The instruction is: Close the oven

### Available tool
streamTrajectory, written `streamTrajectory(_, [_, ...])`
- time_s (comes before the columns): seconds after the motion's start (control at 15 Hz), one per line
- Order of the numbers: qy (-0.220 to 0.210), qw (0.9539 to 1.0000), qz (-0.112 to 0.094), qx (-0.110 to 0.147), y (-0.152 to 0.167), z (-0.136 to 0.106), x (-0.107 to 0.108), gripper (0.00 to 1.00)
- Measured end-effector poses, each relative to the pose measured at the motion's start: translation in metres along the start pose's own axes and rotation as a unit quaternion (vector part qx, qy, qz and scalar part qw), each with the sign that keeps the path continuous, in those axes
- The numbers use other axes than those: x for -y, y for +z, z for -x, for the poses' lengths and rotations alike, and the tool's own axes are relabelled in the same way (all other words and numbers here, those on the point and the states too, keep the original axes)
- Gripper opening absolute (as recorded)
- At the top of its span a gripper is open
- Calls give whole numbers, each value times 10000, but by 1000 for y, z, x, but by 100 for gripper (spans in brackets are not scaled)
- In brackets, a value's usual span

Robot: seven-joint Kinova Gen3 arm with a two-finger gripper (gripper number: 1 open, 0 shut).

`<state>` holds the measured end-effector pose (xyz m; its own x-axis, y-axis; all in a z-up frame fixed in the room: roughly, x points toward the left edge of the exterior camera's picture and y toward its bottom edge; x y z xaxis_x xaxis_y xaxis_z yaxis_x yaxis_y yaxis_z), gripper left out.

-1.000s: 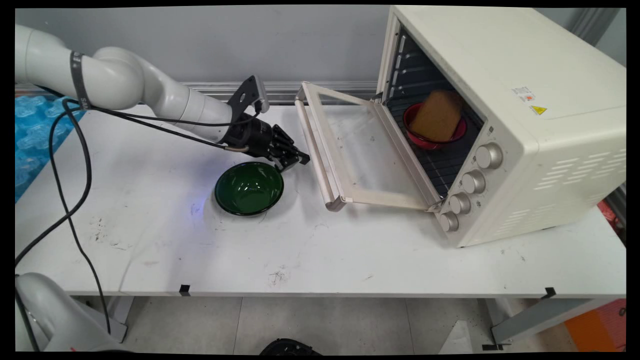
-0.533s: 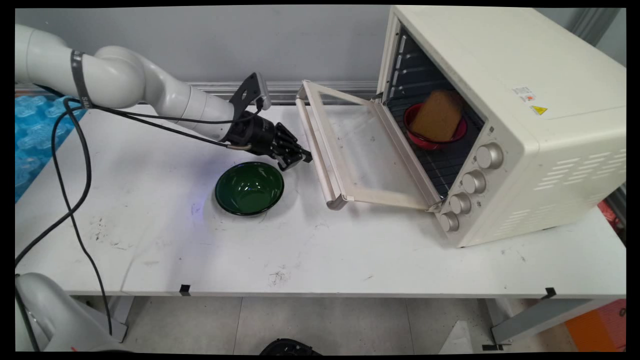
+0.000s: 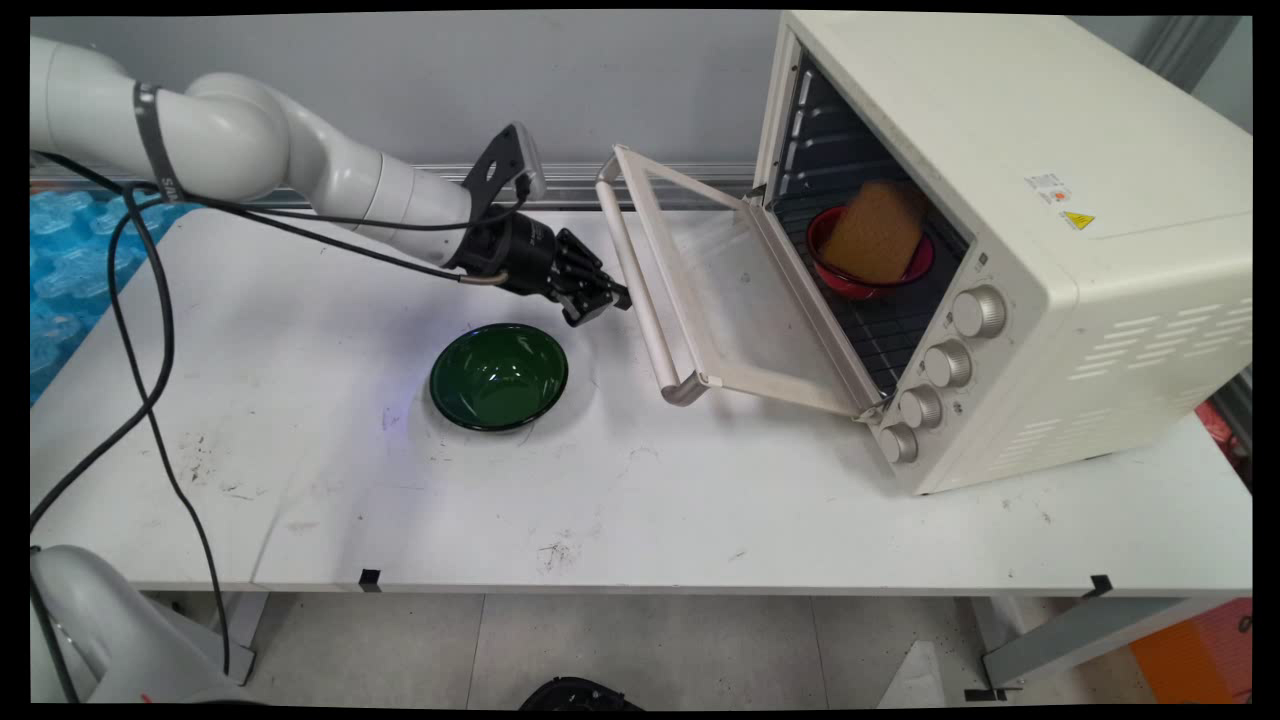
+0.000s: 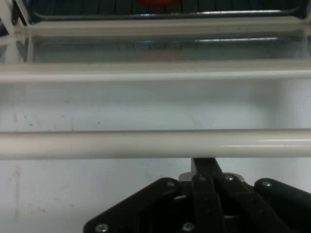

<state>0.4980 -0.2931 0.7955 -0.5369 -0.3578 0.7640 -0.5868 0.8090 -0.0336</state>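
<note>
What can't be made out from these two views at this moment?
- The black two-finger gripper: in the hand view the fingertips vanish behind the cream oven door's handle bar; the main view doesn't settle open or shut, or contact.
- The red bowl in the cream toaster oven: the brown bread slice covers most of it in the main view; the hand view's top edge crops it.
- The knob markings: too small.

In the hand view the door handle (image 4: 155, 144) crosses the frame and covers the tips of the gripper (image 4: 206, 162), so their contact cannot be judged. The red bowl (image 4: 156, 2) is cut off by the top edge there. In the main view the bread slice (image 3: 873, 232) hides most of that bowl's inside. The oven (image 3: 1000, 240) runs off the right edge.
</note>
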Motion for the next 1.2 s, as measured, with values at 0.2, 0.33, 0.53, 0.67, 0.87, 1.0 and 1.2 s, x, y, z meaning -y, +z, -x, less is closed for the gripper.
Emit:
streamTrajectory(0.2, [36,10000,-7,-42,-3,-9,2,0])
streamTrajectory(0.33, [68,10000,-10,-68,-5,-16,3,0])
streamTrajectory(0.53, [107,9999,-23,-102,-7,-25,5,0])
streamTrajectory(0.67, [144,9998,-37,-134,-8,-33,7,0])
streamTrajectory(0.87, [204,9996,-57,-206,-8,-46,11,0])
streamTrajectory(1.0, [243,9994,-65,-258,-6,-54,14,0])
streamTrajectory(1.2, [298,9990,-64,-316,-3,-63,17,0])
